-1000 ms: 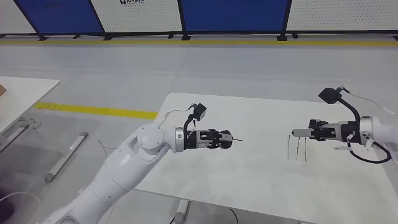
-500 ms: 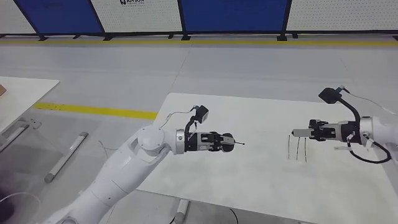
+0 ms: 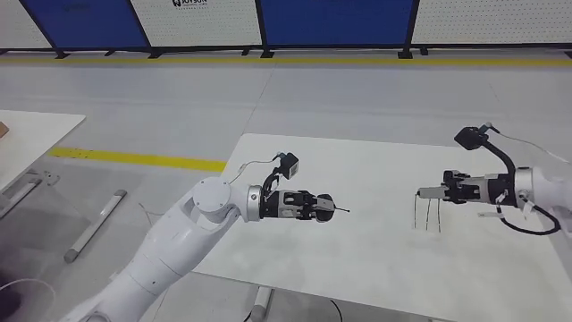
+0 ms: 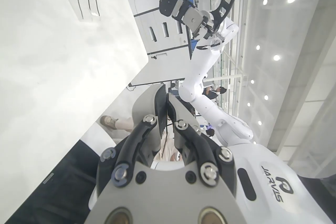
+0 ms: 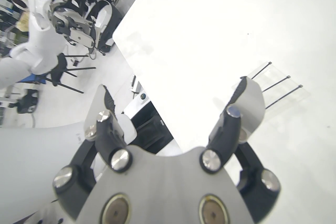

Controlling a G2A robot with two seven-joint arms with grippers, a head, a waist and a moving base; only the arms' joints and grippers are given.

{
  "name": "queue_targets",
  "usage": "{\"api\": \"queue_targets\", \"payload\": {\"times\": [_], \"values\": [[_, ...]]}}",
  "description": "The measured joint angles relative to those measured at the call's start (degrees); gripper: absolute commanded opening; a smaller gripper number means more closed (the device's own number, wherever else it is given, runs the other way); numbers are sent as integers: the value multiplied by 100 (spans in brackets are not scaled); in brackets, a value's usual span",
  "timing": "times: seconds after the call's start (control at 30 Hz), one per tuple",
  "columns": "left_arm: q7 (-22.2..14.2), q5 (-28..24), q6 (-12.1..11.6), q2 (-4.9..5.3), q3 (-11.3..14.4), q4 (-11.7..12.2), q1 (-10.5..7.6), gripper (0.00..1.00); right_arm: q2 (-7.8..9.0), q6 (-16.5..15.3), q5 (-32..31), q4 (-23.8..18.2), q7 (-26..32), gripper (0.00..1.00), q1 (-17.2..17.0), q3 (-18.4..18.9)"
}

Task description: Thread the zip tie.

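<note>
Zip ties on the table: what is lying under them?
A clear sheet lies under the three zip ties, flat on the white table. In the right wrist view, one finger of the right pincer covers their near ends, so the sheet's extent there cannot be seen.

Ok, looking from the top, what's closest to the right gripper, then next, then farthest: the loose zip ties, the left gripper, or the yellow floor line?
1. The loose zip ties, on the table beside the right gripper.
2. The left gripper, across the table, holding a zip tie.
3. The yellow floor line, off the table.
</note>
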Motion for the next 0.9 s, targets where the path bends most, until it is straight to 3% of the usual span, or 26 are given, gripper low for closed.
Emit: {"api": "queue_targets", "payload": {"times": [0.07, 0.17, 0.3, 0.47, 0.8, 0.83, 0.9], "values": [[0, 0, 0, 0, 0, 0, 0, 0, 100, -278, -192, 40, 5, 100, 152, -178], [0, 0, 0, 0, 0, 0, 0, 0, 302, -330, -606, 378, 5, 100, 575, -532], [0, 0, 0, 0, 0, 0, 0, 0, 554, -259, -1052, 700, 4, 100, 1219, -1361], [0, 0, 0, 0, 0, 0, 0, 0, 617, 100, -1190, 1245, 4, 100, 1879, -2393], [0, 0, 0, 0, 0, 0, 0, 0, 607, 147, -1133, 1299, -40, 100, 1850, -2345], [0, 0, 0, 0, 0, 0, 0, 0, 594, 267, -1014, 1395, -139, 100, 1806, -2303], [0, 0, 0, 0, 0, 0, 0, 0, 542, 893, -481, 1625, -422, 100, 1737, -2232]]}}
